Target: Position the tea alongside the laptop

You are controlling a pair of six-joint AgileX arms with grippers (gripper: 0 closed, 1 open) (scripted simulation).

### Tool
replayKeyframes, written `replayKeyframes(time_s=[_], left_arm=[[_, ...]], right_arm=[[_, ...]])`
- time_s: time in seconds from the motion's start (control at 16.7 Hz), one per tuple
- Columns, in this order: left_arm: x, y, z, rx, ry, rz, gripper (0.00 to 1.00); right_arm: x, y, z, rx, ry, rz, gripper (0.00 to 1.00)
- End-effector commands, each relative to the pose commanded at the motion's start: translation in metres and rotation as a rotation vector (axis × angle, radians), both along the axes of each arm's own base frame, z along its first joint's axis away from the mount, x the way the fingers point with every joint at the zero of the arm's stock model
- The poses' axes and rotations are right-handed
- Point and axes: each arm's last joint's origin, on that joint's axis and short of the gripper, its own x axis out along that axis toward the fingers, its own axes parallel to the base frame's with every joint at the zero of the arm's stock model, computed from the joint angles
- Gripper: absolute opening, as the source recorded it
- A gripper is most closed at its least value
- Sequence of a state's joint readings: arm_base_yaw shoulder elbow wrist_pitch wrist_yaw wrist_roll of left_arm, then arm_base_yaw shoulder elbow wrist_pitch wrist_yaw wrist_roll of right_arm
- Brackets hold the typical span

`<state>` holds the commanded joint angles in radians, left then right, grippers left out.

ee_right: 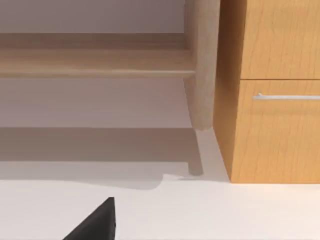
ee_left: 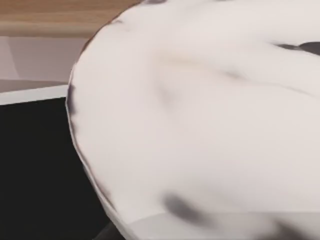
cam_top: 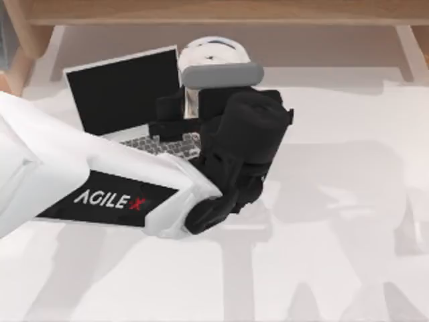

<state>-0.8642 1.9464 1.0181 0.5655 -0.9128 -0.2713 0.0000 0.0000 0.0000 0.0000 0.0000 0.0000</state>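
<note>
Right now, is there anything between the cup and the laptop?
Nothing that I can see. In the top view the tea stands right against the laptop screen's right edge, with the left gripper at it.

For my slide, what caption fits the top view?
Left gripper at the tea beside the open laptop.

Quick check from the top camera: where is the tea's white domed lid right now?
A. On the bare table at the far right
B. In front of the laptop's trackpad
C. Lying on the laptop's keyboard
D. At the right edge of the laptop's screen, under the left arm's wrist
D. The tea has its lid against the right edge of the laptop screen, with the left claw there.
</note>
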Motion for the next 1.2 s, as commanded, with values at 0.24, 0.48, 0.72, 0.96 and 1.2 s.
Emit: replayKeyframes(time_s=[0.24, 0.48, 0.72, 0.96, 1.2], left_arm=[[-0.002, -0.001, -0.007, -0.023, 0.007, -0.044, 0.00], [-0.008, -0.016, -0.028, -0.041, 0.052, -0.113, 0.00], [-0.010, -0.016, -0.035, -0.028, 0.073, -0.121, 0.00], [-0.010, -0.016, -0.035, -0.028, 0.073, -0.121, 0.23], [-0.010, -0.016, -0.035, -0.028, 0.073, -0.121, 0.53]], right_arm=[[0.000, 0.000, 0.000, 0.000, 0.000, 0.000, 1.00], [0.000, 0.000, 0.000, 0.000, 0.000, 0.000, 1.00], [0.000, 0.000, 0.000, 0.000, 0.000, 0.000, 1.00], [0.000, 0.000, 0.000, 0.000, 0.000, 0.000, 1.00], [0.000, 0.000, 0.000, 0.000, 0.000, 0.000, 1.00]])
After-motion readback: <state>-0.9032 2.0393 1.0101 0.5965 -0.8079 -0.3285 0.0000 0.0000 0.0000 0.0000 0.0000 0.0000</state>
